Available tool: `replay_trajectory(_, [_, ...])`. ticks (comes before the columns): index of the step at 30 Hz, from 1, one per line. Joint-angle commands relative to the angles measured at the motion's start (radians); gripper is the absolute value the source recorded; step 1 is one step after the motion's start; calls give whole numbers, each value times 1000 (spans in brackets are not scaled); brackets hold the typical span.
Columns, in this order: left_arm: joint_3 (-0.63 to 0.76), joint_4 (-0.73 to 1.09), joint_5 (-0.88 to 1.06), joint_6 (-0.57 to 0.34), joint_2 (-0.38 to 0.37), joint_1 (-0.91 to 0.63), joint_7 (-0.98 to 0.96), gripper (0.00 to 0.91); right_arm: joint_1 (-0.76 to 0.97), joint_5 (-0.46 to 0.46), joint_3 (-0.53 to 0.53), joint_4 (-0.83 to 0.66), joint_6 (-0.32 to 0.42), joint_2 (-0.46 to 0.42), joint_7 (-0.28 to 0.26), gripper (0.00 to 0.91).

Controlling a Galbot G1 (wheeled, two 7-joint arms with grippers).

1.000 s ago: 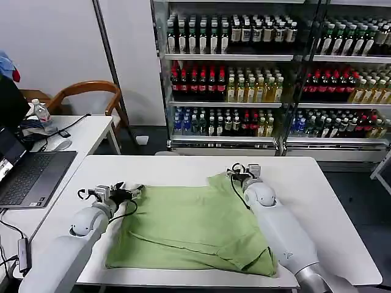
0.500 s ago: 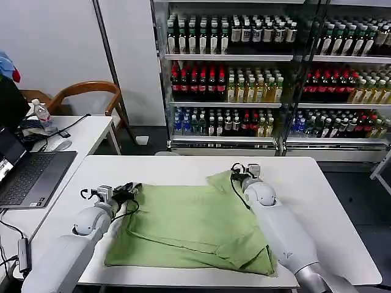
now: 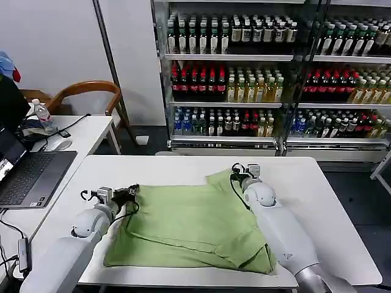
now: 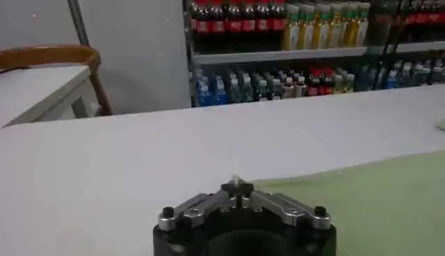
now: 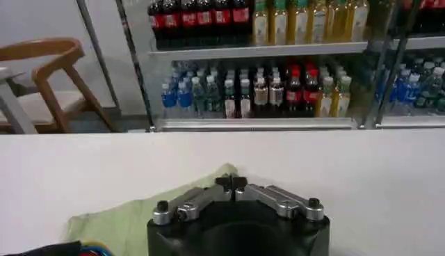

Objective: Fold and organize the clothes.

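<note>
The light green shirt [image 3: 192, 229] lies spread on the white desk [image 3: 330, 207], plain side up, its near hem along the desk's front edge and loose ridges running across its middle. Farther back, the left pincer [image 3: 129, 191] sits at the shirt's far left corner with its fingers drawn together on the cloth edge — the left wrist view shows the tips meeting right where green fabric begins. The right pincer [image 3: 241, 173] is at the far right corner, which stands slightly peaked off the desk; its tips are likewise closed on a small fold of fabric.

The step in hand looks like a two-corner fold or drag of the far edge. To do it well, both arms should move level and together, keeping the edge taut between them — uneven speed would skew the fold and deepen those ridges. Behind the desk stand shelves of bottled drinks [image 3: 244, 79].
</note>
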Motion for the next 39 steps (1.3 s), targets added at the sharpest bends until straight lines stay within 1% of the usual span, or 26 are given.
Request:
replay_trajectory(1, [-8, -29, -29, -18, 5, 12, 8, 50, -50, 10, -4, 154, 8, -36, -3, 0])
replay_trajectory(9, [-33, -98, -31, -27, 15, 76, 9, 50, -127, 20, -1, 271, 1, -88, 2, 0])
replay_trajectory(17, [-45, -119, -29, -34, 16, 103, 8, 50, -153, 14, 10, 277, 5, -99, 1, 0])
replay_trajectory(22, [-45, -108, -24, -41, 15, 100, 7, 50, -131, -7, 21, 231, 11, -87, -2, 0])
replay_trajectory(23, [-45, -104, -23, -43, 13, 97, 7, 50, -124, -14, 18, 218, 8, -84, 4, 30])
replay_trajectory(24, [-45, -101, -22, -44, 13, 95, 7, 50, -114, -15, 18, 206, 5, -79, 4, 453])
replay_trajectory(25, [-45, -98, -21, -46, 13, 93, 7, 50, -101, -16, 15, 185, 5, -73, -1, 907])
replay_trajectory(34, [-45, -77, -20, -54, 10, 79, 11, 50, 7, -36, -5, 4, 11, -4, -1, 907])
replay_trajectory(38, [-48, -68, -20, -57, 11, 72, 11, 40, 19, -42, -12, -26, 8, 13, -2, 907])
replay_trajectory(39, [-50, -66, -20, -57, 11, 70, 12, 50, 21, -42, -13, -28, 7, 16, -2, 907])
